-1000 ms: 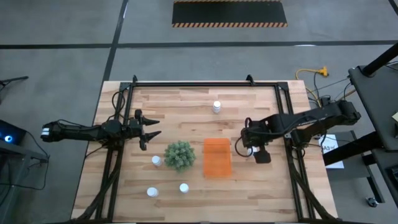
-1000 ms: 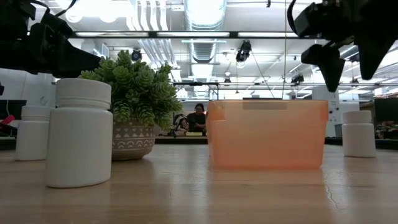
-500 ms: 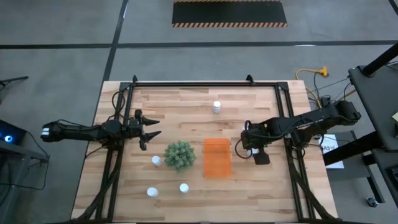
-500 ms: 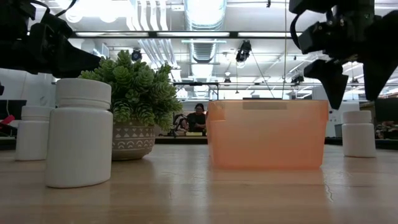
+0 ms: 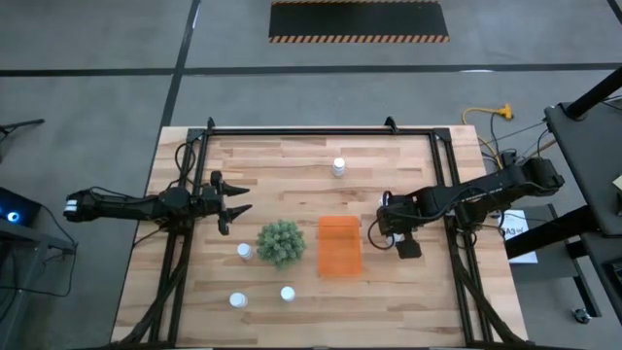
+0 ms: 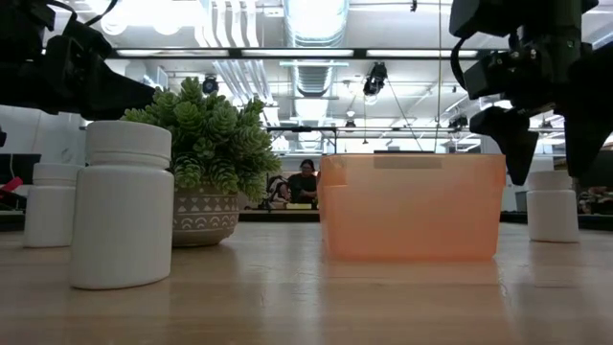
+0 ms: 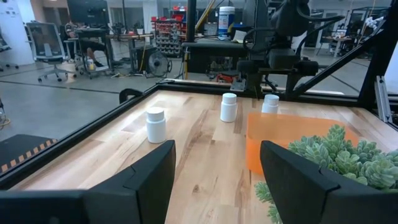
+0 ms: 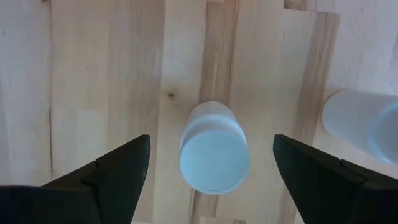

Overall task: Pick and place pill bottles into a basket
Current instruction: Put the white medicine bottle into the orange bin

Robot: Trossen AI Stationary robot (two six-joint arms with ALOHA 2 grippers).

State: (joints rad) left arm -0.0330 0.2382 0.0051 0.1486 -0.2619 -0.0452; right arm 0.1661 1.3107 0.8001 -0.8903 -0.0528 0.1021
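Beside basket (image 5: 340, 246), plant (image 5: 280, 242), R gripper (image 8: 211, 163) above bottle (image 8: 214, 149)

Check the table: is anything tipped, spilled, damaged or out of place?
Nothing stands out. The visible bottles stand upright, scattered on the table; the basket sits square beside the plant. The right gripper hangs open over one bottle.

left arm: reaches in from frame left, level and low over the table | left gripper (image 5: 236, 207): fingers spread, nothing between them, centre-left of high view | right arm: enters from right, wrist bent down | right gripper (image 8: 208, 165): pointing straight down, fingers wide apart, right of centre
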